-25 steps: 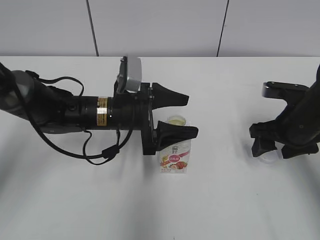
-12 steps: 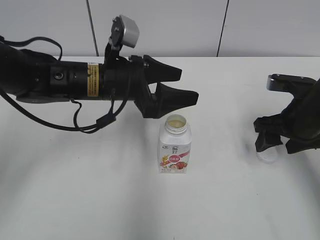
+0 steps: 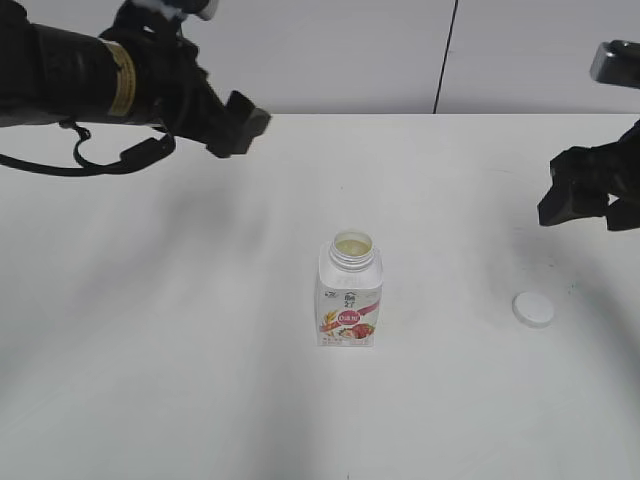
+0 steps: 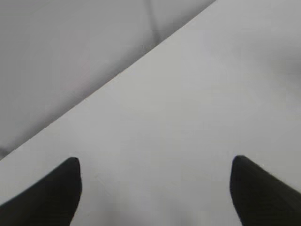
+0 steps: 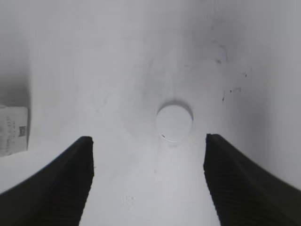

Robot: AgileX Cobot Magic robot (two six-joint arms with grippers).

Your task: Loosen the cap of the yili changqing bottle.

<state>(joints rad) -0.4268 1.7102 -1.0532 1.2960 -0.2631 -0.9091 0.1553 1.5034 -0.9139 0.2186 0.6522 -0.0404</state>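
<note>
The squat white plastic bottle with the pink-red strawberry label (image 3: 350,300) is seen upright mid-tabletop (image 3: 200,350), its neck uncapped. The small round white screw cap (image 3: 533,309) is found well apart, lying flat: light, smooth, best pinched at its rim. Farther back, both the right end effector (image 5: 148,174) and the left end effector (image 4: 153,188) are held spread and empty.

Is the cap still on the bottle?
No. The cap lies flat on the table, apart from the open-necked bottle.

I see white cap (image 3: 533,309), white bottle (image 3: 350,303) with pink-red strawberry label, black grippers (image 5: 148,181), white table (image 3: 200,350).
</note>
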